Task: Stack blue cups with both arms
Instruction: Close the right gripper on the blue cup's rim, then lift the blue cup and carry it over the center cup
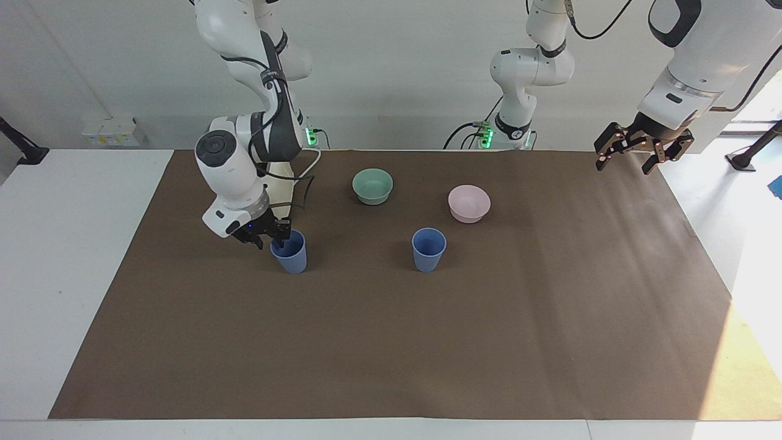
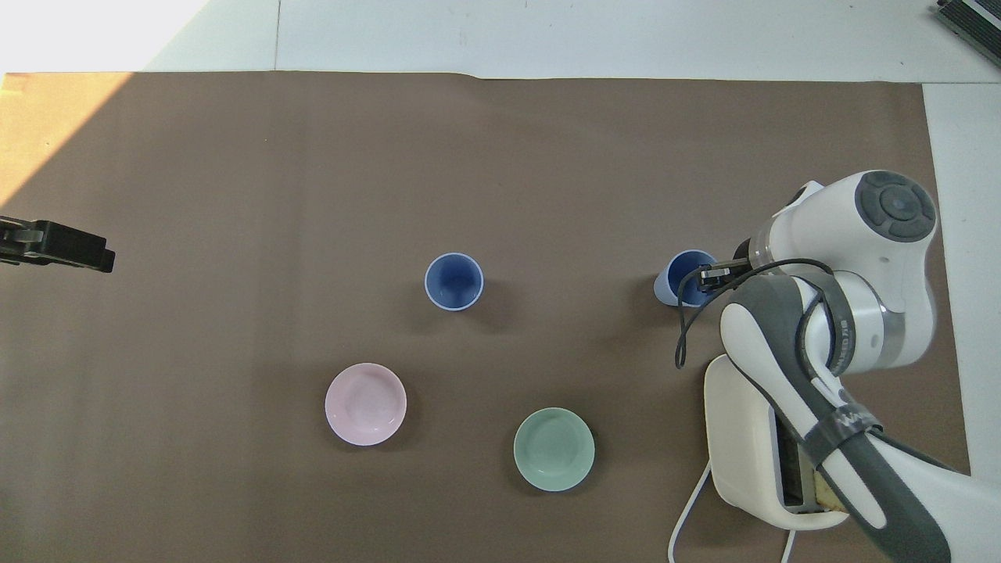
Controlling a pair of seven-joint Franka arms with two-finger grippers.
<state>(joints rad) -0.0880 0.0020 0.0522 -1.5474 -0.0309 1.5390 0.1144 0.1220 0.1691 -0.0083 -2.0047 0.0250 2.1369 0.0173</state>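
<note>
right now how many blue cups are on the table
2. One blue cup stands at the right arm's end of the table, the right tool at its rim. The other blue cup stands mid-table, beside it toward the left arm's end, untouched. None looks hidden.

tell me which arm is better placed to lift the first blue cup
Right. The right gripper is already at the rim of the blue cup by the toaster, one finger inside it. The left gripper waits open at the mat's edge, far from the other blue cup.
</note>
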